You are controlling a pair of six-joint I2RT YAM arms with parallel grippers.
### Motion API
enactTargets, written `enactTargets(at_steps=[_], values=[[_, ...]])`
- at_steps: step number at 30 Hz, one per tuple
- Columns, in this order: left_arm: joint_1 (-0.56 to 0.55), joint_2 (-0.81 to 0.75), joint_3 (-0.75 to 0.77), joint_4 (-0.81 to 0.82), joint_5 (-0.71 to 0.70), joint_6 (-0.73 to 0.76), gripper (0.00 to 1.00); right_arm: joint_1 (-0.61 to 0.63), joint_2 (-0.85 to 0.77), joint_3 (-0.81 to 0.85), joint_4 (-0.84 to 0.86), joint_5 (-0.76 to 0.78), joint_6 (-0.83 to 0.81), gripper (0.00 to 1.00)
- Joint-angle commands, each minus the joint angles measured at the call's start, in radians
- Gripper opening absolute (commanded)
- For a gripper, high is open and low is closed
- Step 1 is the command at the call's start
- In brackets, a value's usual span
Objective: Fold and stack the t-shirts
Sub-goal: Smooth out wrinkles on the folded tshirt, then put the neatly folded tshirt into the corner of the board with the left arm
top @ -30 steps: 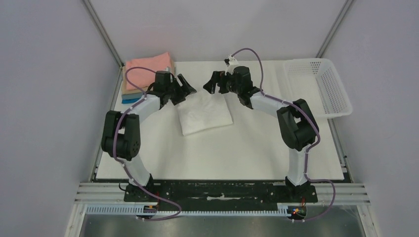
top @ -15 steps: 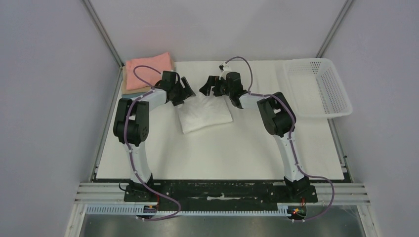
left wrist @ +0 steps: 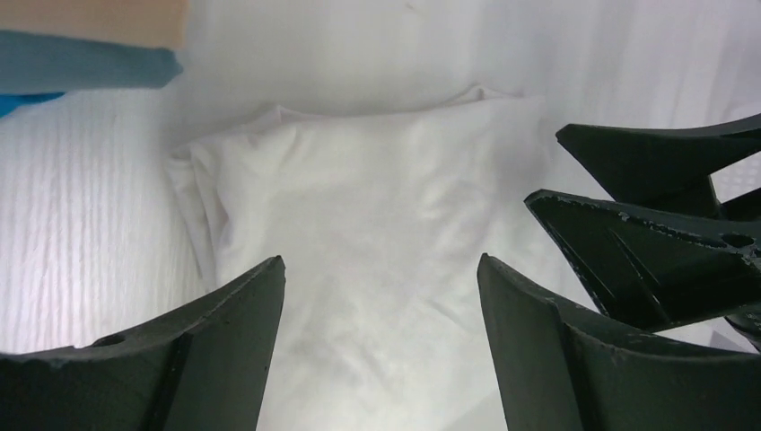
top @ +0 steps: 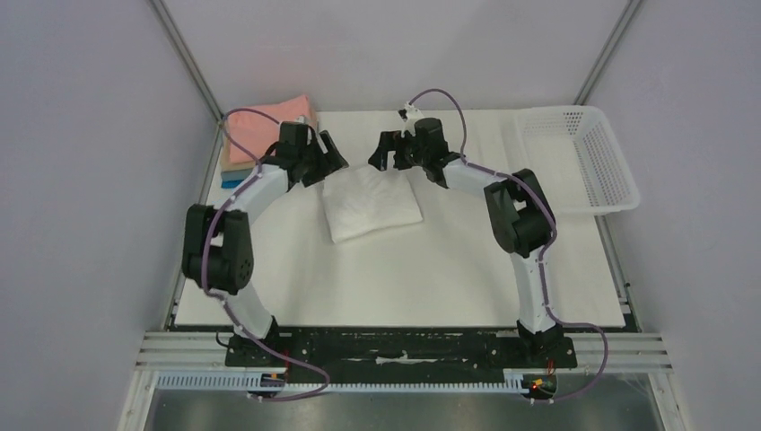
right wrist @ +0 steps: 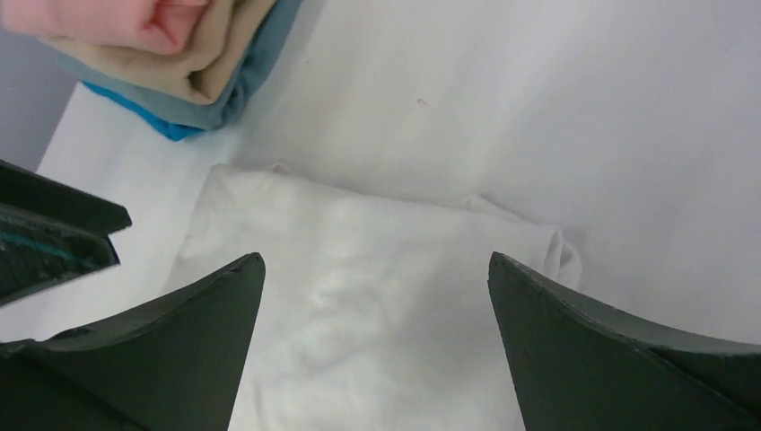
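White shirt (top: 372,202) lies folded on the table (top: 404,278), with the left gripper (top: 330,160) and right gripper (top: 381,154) over its far corners; the stack (top: 267,124) sits far left. Left wrist: left fingers (left wrist: 215,359) wide apart, empty, above the shirt. Right wrist: right fingers (right wrist: 170,359) likewise spread, empty.

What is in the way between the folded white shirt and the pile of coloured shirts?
No loose object lies between the white shirt and the pile. Only the left gripper, open, hangs above the gap between them.

Plain white t-shirt (top: 372,202), salmon-topped stack (right wrist: 170,54)
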Motion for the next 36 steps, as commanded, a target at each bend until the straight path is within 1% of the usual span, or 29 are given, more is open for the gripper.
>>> enactTargets(at_steps=[1, 4, 6, 8, 11, 14, 19, 24, 27, 29, 31, 34, 36], values=[[-0.022, -0.231, -0.137, 0.029, -0.046, -0.016, 0.85, -0.006, -0.279, -0.181, 0.032, -0.035, -0.032, 0.98], [-0.025, -0.319, -0.251, 0.093, 0.016, -0.061, 0.85, -0.006, -0.38, -0.367, 0.12, -0.104, 0.01, 0.98], [-0.025, -0.359, -0.319, 0.101, 0.025, -0.103, 0.85, -0.006, -0.443, -0.477, 0.156, -0.127, 0.026, 0.98], [-0.023, -0.389, -0.385, 0.083, -0.002, -0.128, 0.85, -0.006, -0.52, -0.598, 0.213, -0.124, 0.036, 0.98], [-0.021, -0.414, -0.476, 0.088, -0.09, -0.169, 0.85, -0.006, -0.617, -0.749, 0.272, -0.083, 0.042, 0.98], [-0.016, -0.38, -0.497, 0.082, -0.137, -0.168, 0.86, -0.006, -0.709, -0.855, 0.282, -0.028, 0.045, 0.98], [-0.008, -0.239, -0.45, 0.106, -0.121, -0.177, 0.85, -0.007, -0.868, -0.986, 0.295, 0.106, 0.045, 0.98], [-0.009, -0.101, -0.435, 0.156, -0.105, -0.227, 0.72, -0.007, -0.989, -1.035, 0.208, 0.218, -0.022, 0.98], [-0.023, -0.024, -0.409, 0.183, -0.073, -0.237, 0.59, -0.008, -1.041, -1.06, 0.183, 0.265, -0.054, 0.98], [-0.049, 0.026, -0.388, 0.187, -0.063, -0.234, 0.53, -0.008, -1.066, -1.071, 0.179, 0.282, -0.071, 0.98], [-0.082, 0.065, -0.366, 0.186, -0.068, -0.222, 0.45, -0.007, -1.075, -1.071, 0.165, 0.306, -0.081, 0.98], [-0.122, 0.11, -0.318, 0.147, -0.104, -0.199, 0.35, -0.008, -1.069, -1.062, 0.133, 0.343, -0.101, 0.98], [-0.145, 0.138, -0.266, 0.083, -0.149, -0.165, 0.25, -0.007, -1.066, -1.065, 0.127, 0.35, -0.106, 0.98]])
